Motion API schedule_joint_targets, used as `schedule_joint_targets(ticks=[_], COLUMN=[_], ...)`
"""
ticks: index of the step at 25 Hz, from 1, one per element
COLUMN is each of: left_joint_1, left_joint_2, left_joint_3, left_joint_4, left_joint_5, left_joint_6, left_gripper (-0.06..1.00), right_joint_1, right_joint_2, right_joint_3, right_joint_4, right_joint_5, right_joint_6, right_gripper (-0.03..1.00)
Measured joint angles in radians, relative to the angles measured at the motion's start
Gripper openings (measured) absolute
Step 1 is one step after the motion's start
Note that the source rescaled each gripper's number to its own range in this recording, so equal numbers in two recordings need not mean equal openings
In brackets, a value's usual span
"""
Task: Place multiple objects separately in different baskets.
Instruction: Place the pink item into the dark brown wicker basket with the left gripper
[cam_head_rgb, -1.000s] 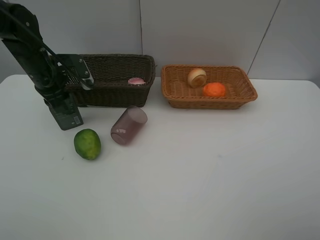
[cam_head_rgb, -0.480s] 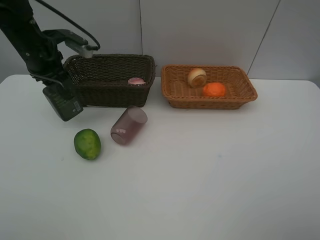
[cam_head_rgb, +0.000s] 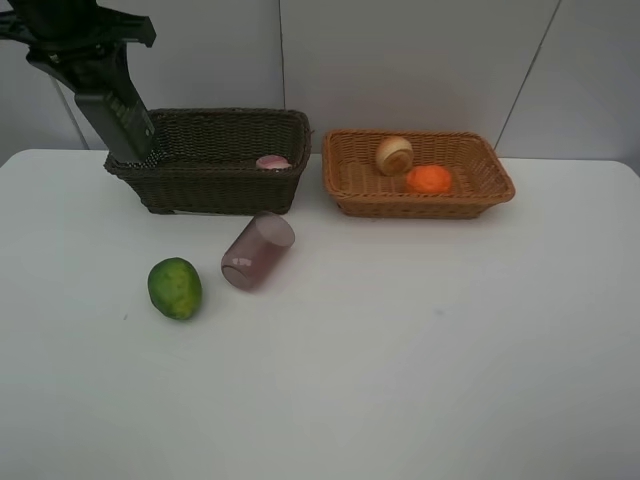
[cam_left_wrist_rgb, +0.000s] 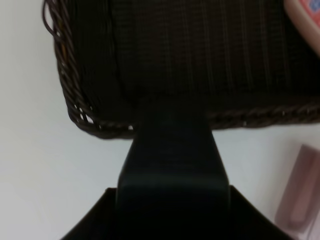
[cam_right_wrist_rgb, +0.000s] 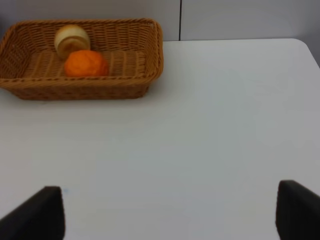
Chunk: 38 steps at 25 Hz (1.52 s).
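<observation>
My left gripper is shut on the dark green pump bottle, which hangs tilted over the left end of the dark brown basket. The left wrist view shows the bottle above that basket's rim. A pink bottle lies inside this basket. On the table in front lie the purple cup, on its side, and the green fruit. The tan basket holds the orange and the round beige thing. My right gripper is open and empty.
The white table stretches wide in front of and to the right of both baskets. A grey wall rises directly behind the baskets. The right arm is out of the exterior view.
The left gripper has lifted the pump bottle off the table and carried it up and back, over the dark basket's left end. Nothing else moved.
</observation>
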Motion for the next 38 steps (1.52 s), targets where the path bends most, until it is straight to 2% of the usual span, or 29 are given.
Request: schedule_joint_targets(ticks=[5,12,16,25,32,33,34,36,37,38], left_joint_1=[0.000,0.000,0.000,0.000,0.000,0.000,0.000,0.000,0.000,0.000], left_joint_2=[0.080,0.206,0.267,0.384,0.398,0.398,0.398,0.398,0.398,0.396], left_joint_3=[-0.107,-0.126,-0.126,-0.126,-0.126,-0.126,-0.127,-0.137,-0.140,-0.142], left_joint_4=[0.071,0.076,0.076,0.042,0.041,0.041,0.041,0.041,0.041,0.041], left_joint_5=[-0.032,-0.221,-0.283,-0.348,-0.377,-0.378,-0.378,-0.379,-0.379,-0.379], left_joint_6=[-0.055,-0.059,-0.059,-0.040,-0.001,0.001,0.004,0.007,0.009,0.009], left_gripper=[0.01,0.01,0.01,0.01,0.01,0.07,0.19,0.66,0.82,0.90], right_joint_1=[0.000,0.000,0.000,0.000,0.000,0.000,0.000,0.000,0.000,0.000], right_joint_2=[0.000,0.000,0.000,0.000,0.000,0.000,0.000,0.000,0.000,0.000], right_joint_3=[0.000,0.000,0.000,0.000,0.000,0.000,0.000,0.000,0.000,0.000], right_joint_4=[0.000,0.000,0.000,0.000,0.000,0.000,0.000,0.000,0.000,0.000], right_joint_5=[0.000,0.000,0.000,0.000,0.000,0.000,0.000,0.000,0.000,0.000], right_joint_6=[0.000,0.000,0.000,0.000,0.000,0.000,0.000,0.000,0.000,0.000], right_gripper=[0.87,0.87,0.87,0.87,0.87,0.87,0.87,0.87,0.87,0.87])
